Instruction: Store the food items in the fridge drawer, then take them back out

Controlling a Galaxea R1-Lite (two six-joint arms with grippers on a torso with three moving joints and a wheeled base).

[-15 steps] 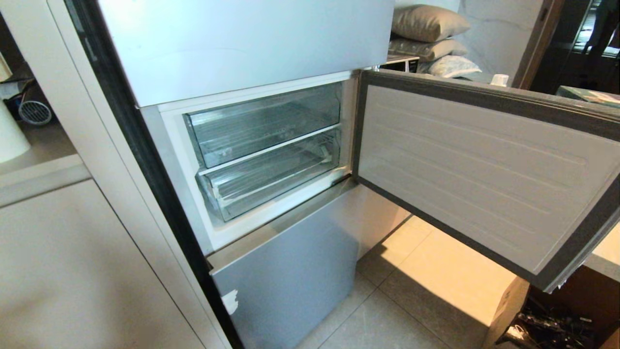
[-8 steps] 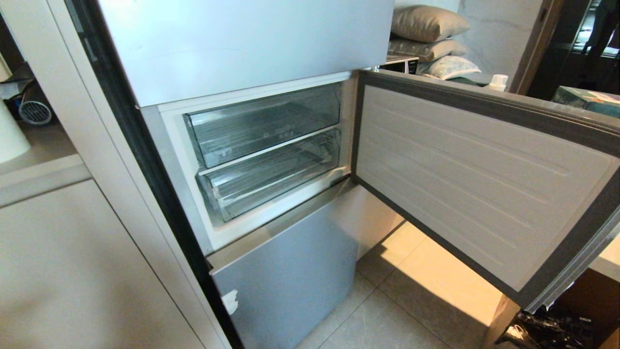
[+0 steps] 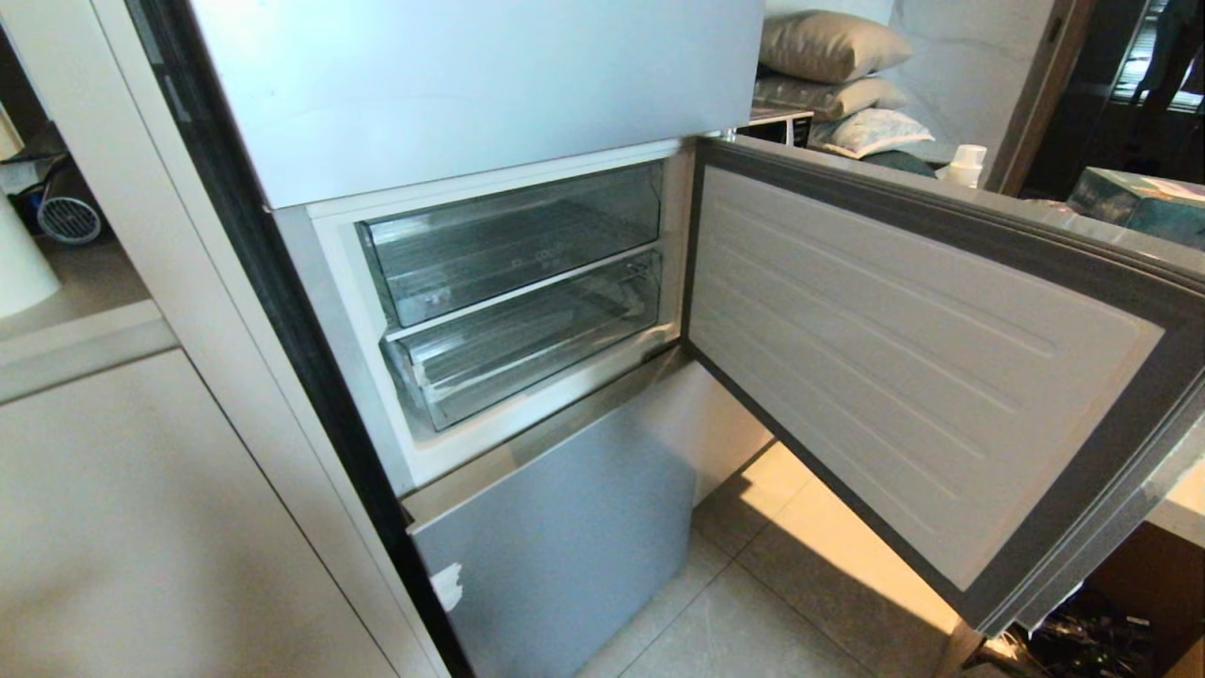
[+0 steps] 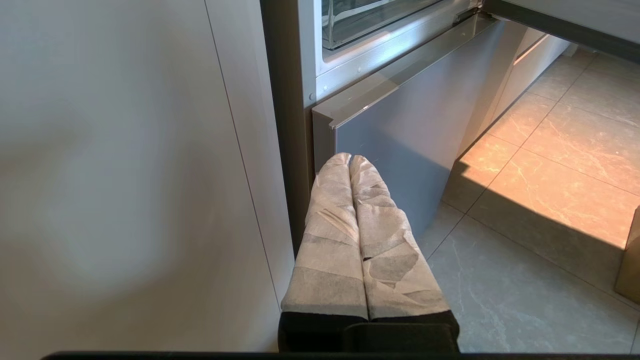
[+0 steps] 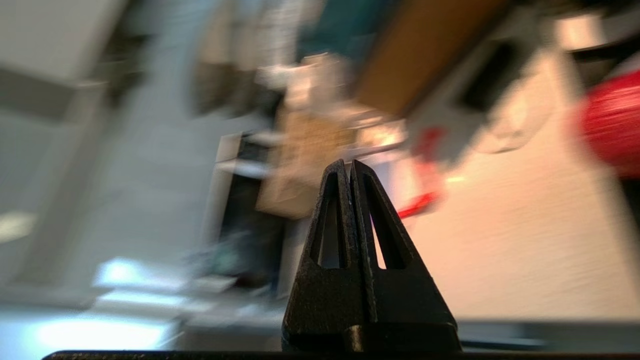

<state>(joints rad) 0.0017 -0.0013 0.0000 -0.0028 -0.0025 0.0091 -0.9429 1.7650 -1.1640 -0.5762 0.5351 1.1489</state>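
Note:
The pale silver-blue fridge stands with its middle door swung out to the right. Inside are two clear bins. The lower one, with the lipped front, is the fridge drawer, pushed in and holding nothing I can see. Neither arm shows in the head view. My left gripper, its fingers wrapped in tape, is shut and hangs low by the fridge's bottom panel. My right gripper is shut on nothing. Past it lies a blurred round red shape, probably the apple, on a pale surface.
Beige cabinets flank the fridge on the left. The open door spans the right side above the tiled floor. Pillows and a white bottle sit behind the door; a box of cables lies below its free edge.
The open door's free edge has swung lower and nearer in the head view. The drawers have not moved.

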